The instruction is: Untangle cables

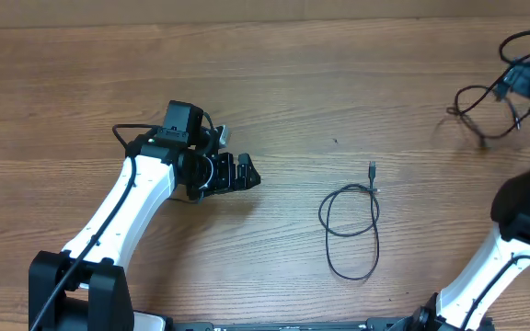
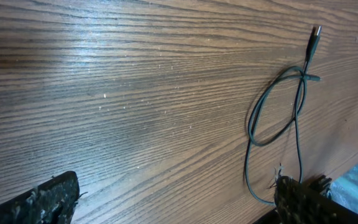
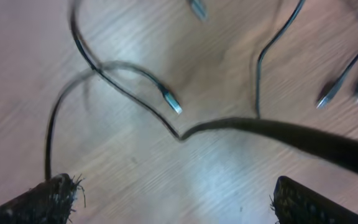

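Observation:
One thin black cable point(image 1: 376, 216) lies in a single loose loop on the wood right of centre, its plug point(image 1: 372, 170) pointing away. In the left wrist view the same cable point(image 2: 252, 121) lies ahead and to the right. My left gripper point(image 1: 247, 174) is open and empty, left of that loop. A second black cable point(image 1: 472, 89) sprawls at the far right. My right gripper point(image 1: 528, 83) hovers open over it with nothing between the fingers. The blurred right wrist view shows that cable point(image 3: 135, 102) and a small plug point(image 3: 173, 102) below the open right gripper point(image 3: 179, 205).
A thicker dark cord point(image 3: 291, 134) crosses the right wrist view on the right. The wooden table point(image 1: 274, 74) ends a short way behind the right-hand cable. My right arm's elbow point(image 1: 527, 211) stands at the right edge.

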Robot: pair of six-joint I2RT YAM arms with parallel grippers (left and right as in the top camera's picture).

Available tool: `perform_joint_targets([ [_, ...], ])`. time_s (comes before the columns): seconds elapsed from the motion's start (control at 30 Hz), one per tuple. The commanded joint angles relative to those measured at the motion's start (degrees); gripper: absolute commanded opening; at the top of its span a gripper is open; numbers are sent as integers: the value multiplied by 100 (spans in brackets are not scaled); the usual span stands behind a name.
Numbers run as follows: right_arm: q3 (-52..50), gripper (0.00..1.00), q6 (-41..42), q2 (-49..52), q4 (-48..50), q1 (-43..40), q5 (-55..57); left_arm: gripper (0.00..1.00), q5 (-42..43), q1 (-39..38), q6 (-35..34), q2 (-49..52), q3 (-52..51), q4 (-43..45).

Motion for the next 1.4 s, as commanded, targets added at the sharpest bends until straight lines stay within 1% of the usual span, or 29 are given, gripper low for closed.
perform_joint_targets([
  [0.0,-140,100,90,234,-72,-22,-98,100,-15,-33,-17,52,13,9],
  [0.47,-249,100,-129,1108,160,-20,-127,100,-15,-33,-17,52,13,9],
  [0.73,-721,100,-92,1480,210,-22,-157,100,-15,-33,-17,52,13,9],
  [0.97,-754,100,1263,1475,-105,-20,356,99,-13,-33,-17,52,13,9],
  [1.2,-754,100,1268,1355,-107,59,-46,99,-15,-33,-17,52,13,9],
  [1.3,-754,100,1303,1285,-107,76,352,100,-13,-33,-17,52,13,9],
  [1.37,-756,100,1606,1178,-109,76,953,99,-15,-33,-17,52,13,9],
])
